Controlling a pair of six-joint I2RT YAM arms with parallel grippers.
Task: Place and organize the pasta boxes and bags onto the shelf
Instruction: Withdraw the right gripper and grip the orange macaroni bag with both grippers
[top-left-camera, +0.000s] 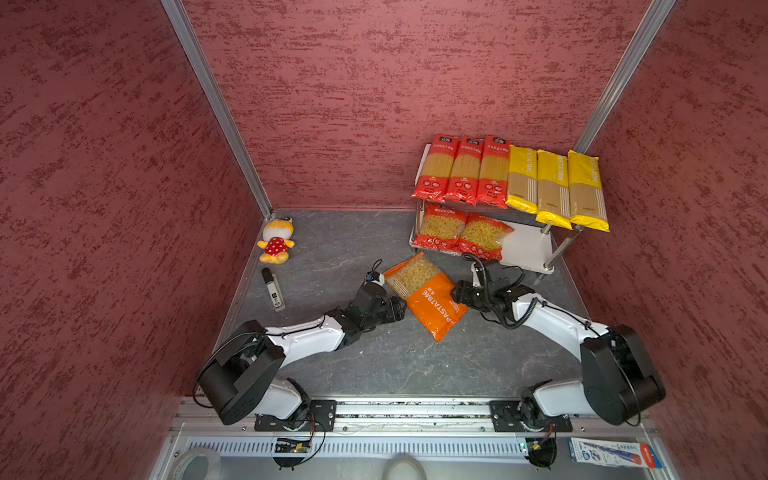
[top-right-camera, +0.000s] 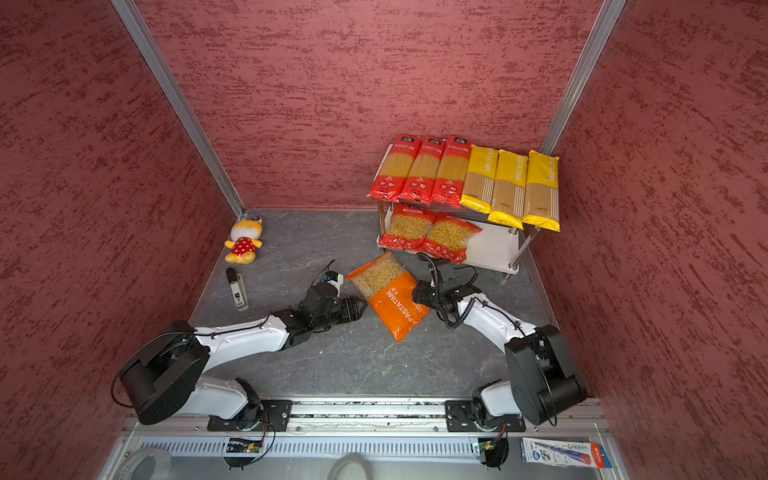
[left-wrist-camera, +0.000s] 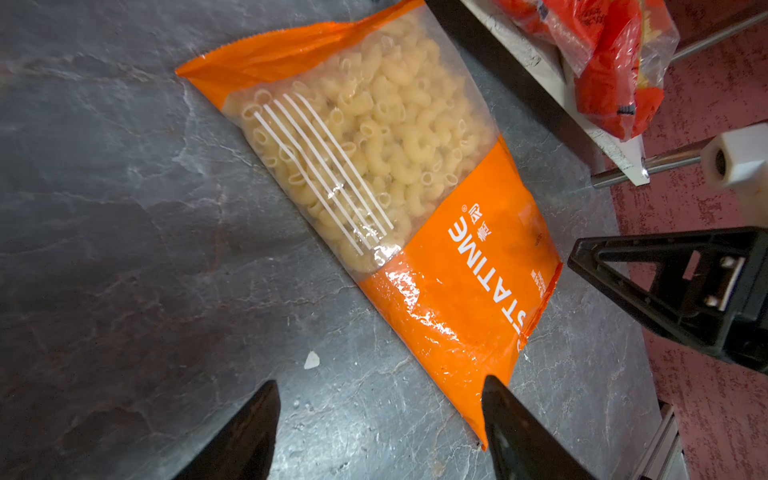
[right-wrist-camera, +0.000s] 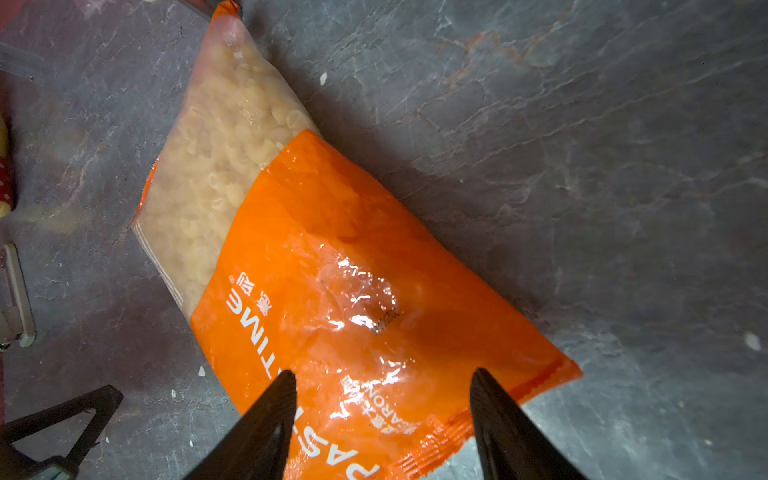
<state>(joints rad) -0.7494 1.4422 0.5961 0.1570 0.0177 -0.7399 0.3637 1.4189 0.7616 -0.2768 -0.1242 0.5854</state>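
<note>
**Orange bag lies slantwise between two open pincers**

The orange bag (top-left-camera: 428, 297) is the only pasta not on the shelf (top-left-camera: 528, 249). It lies flat on the worktop (top-left-camera: 332, 249), just in front of the shelf's lower board. In both top views its long axis runs on a slant. The clear macaroni end points up toward the shelf's front left corner, and the printed orange end points back toward the arms.

The left pincer (top-left-camera: 402, 308) stands at one long side of the bag and the right pincer (top-left-camera: 455, 293) at the other, so the bag is flanked across its short width. Both pincers have their jaws wide apart and hold nothing. In the right wrist view the right pincer (right-wrist-camera: 382, 372) sits over the printed end, with the fingertips spread across it. Whether they touch the film cannot be told. In the left wrist view the left pincer (left-wrist-camera: 380, 384) sits mostly over bare worktop, with one fingertip at the bag's corner.

Neither arm is clearly nearer the bag. The right arm is probably better placed, as it stands on the shelf side, where the lower board is bare beside the two short red bags (top-left-camera: 461, 235).
</note>
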